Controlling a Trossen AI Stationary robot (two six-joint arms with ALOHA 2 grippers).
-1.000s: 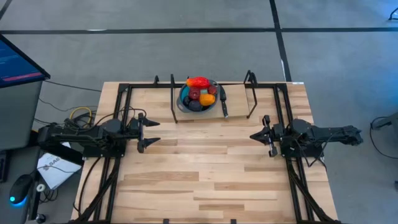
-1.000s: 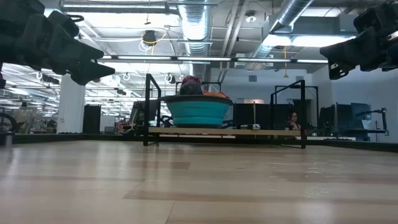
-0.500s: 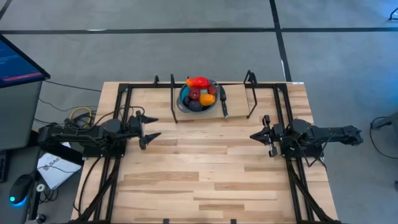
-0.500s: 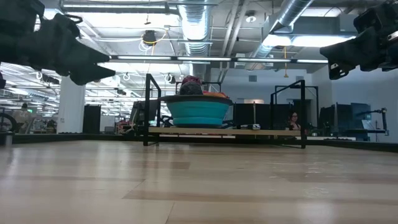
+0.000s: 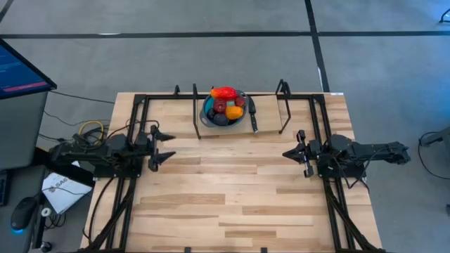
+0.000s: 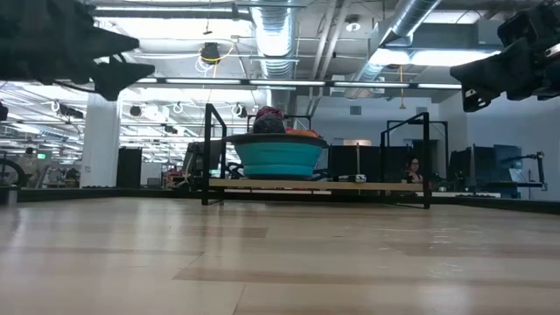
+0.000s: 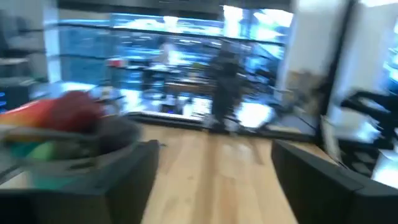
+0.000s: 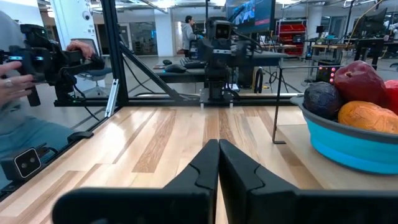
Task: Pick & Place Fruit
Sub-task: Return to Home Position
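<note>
The fruit (image 5: pixel 225 105) is heaped in the round blue bowl (image 5: pixel 208 118) on a raised wooden shelf at the table's far edge. A large red-orange piece lies on top, with maroon, orange, red and dark purple ones beneath. The low view shows the bowl (image 6: pixel 280 159) on that shelf. The right wrist view shows its rim (image 8: pixel 348 146) with purple, maroon and orange pieces. My left gripper (image 5: pixel 166 145) is open above the table's left side, short of the bowl (image 7: pixel 68 155). My right gripper (image 5: pixel 285 153) is shut and hovers over the right side.
A black metal frame (image 5: pixel 196 116) runs around the shelf and along the table's sides. A dark slim object (image 5: pixel 252 119) lies on the shelf right of the bowl. Bare wood (image 5: pixel 232 190) spans the middle and near part. A person's hand (image 8: pixel 12 68) shows beyond the table.
My left gripper has drawn back a little toward the table's left edge and risen slightly, staying open. The right arm, the bowl and the fruit have kept still.
</note>
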